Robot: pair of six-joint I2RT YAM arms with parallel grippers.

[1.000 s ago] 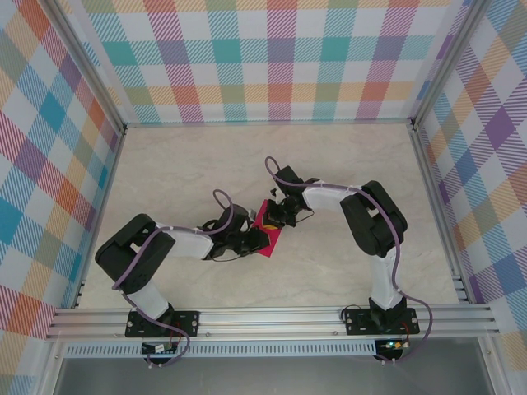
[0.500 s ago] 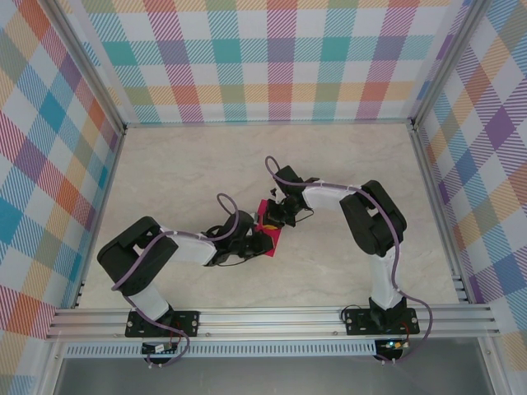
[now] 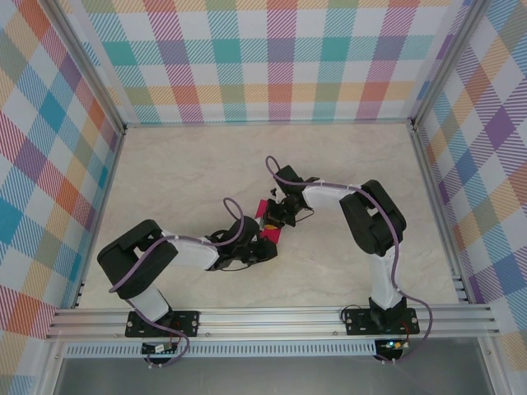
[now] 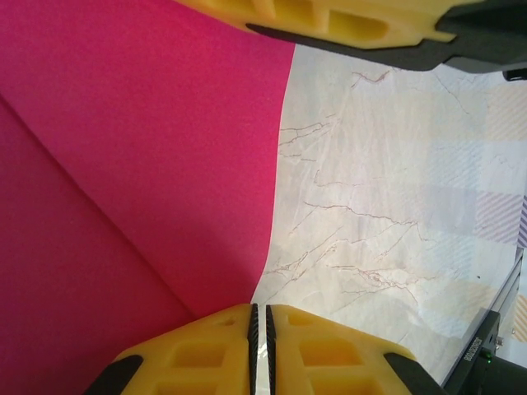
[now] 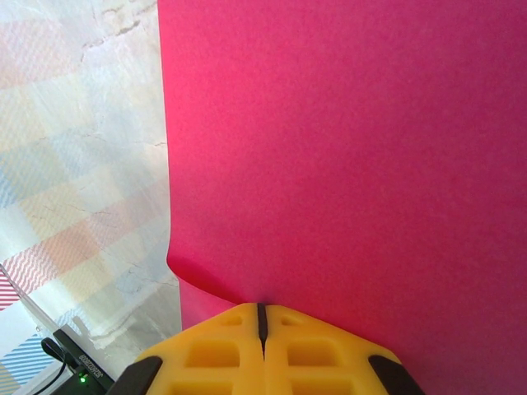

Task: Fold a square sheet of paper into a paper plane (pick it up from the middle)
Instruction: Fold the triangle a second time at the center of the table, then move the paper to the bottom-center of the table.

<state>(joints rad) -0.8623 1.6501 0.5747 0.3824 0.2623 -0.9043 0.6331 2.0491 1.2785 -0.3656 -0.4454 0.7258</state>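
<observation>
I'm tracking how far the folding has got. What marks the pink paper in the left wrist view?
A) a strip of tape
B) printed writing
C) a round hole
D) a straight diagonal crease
D: a straight crease runs diagonally across the pink paper, from the left edge of the view down toward the bottom. The rest of the paper's surface is plain.

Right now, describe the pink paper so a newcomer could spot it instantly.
Start at the pale marble-patterned tabletop and look near its middle. There the right gripper, yellow-fingered like the left gripper, is shut on a thin magenta-pink paper sheet with a diagonal crease. It is the only vivid pink, flat thing there.
</observation>
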